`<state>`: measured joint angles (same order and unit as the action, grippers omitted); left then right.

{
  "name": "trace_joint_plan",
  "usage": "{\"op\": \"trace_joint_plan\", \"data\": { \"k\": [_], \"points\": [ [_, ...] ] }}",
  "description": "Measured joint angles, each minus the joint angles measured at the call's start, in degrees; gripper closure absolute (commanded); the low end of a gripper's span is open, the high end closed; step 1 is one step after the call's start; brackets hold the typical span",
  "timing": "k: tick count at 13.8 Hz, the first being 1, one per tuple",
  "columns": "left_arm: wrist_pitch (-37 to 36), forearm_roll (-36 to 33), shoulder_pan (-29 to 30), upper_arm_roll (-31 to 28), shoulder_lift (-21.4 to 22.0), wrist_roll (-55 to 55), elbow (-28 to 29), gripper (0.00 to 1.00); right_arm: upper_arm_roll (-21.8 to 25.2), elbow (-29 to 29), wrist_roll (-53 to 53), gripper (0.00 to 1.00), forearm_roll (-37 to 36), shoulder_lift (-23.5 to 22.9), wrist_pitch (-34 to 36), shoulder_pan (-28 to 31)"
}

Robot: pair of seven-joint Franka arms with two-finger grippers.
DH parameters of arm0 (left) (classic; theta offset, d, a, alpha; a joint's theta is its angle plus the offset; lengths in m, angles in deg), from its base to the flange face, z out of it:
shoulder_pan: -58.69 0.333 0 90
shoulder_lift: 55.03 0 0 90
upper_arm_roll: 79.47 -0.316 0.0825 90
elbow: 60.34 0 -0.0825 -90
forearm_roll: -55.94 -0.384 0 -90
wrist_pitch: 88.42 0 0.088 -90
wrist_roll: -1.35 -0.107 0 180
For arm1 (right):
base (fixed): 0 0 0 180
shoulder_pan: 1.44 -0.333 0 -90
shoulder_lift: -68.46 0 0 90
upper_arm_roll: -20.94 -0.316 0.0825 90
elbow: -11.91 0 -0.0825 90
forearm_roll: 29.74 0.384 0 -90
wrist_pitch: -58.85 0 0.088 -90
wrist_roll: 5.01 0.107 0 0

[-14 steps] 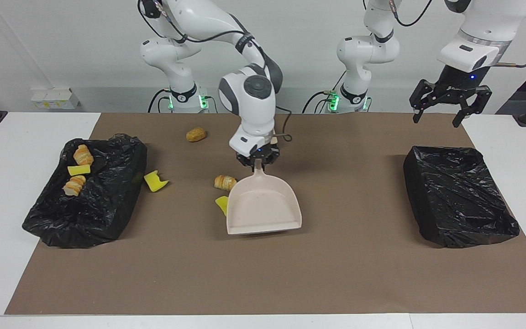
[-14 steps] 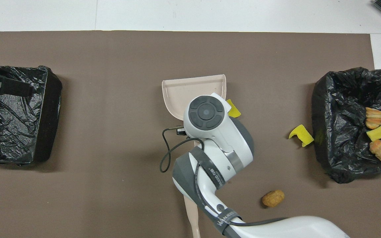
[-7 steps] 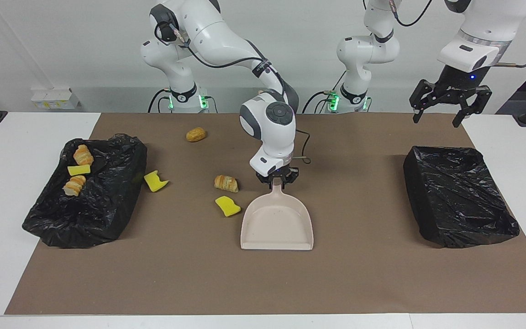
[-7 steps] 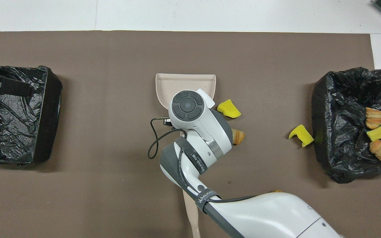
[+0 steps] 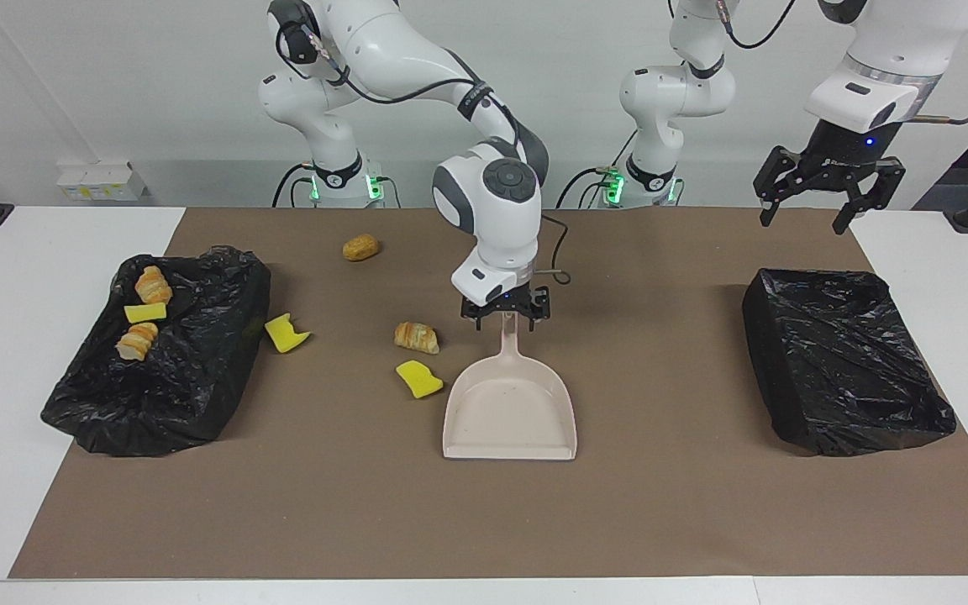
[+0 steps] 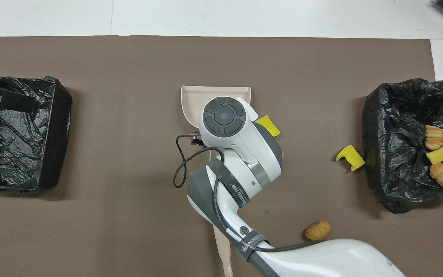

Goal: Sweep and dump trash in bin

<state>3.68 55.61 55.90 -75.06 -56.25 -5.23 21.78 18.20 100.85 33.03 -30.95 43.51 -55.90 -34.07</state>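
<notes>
Resting flat on the brown mat (image 5: 702,521) near the middle of the table, the beige plastic dustpan (image 5: 511,413) lies with its wide mouth turned away from the robots and its handle pointing back toward them. The right gripper (image 5: 507,313) sits directly over that handle with its fingers spread apart, no longer clasping it, so the pan appears to have been set down where the loose scraps can be pushed into it.

Four scraps lie on the mat:
- a yellow sponge piece (image 5: 419,379) just beside the pan, toward the right arm's end;
- a golden-brown pastry piece (image 5: 417,337) a little nearer the robots;
- a green-backed yellow sponge chunk (image 5: 286,333) against the black-bagged bin (image 5: 198,395) at the right arm's end;
- a round bread roll (image 5: 360,247) close to the mat's edge nearest the robots.

That bin already contains two pastry pieces (image 5: 153,285) and a sponge piece (image 5: 145,313).

The left gripper (image 5: 828,186) waits, fingers apart, above the second black-bagged bin (image 5: 845,361), which looks empty.
</notes>
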Motion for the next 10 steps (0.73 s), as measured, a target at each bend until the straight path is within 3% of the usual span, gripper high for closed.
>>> {"op": "trace_joint_plan", "data": {
  "k": [5, 10],
  "points": [
    [-0.4, 0.0, 0.0, 0.0, 0.0, 0.0, 0.0, 0.0, -0.3, 4.9, -3.1, 0.0, 2.7, 7.0, 5.4, -0.1],
    [-1.1, 0.0, 0.0, 0.3, 0.1, 0.0, 0.3, 0.0, -0.5, 13.7, -3.6, 0.0, 3.4, 12.5, 5.5, -1.2]
  ]
}}
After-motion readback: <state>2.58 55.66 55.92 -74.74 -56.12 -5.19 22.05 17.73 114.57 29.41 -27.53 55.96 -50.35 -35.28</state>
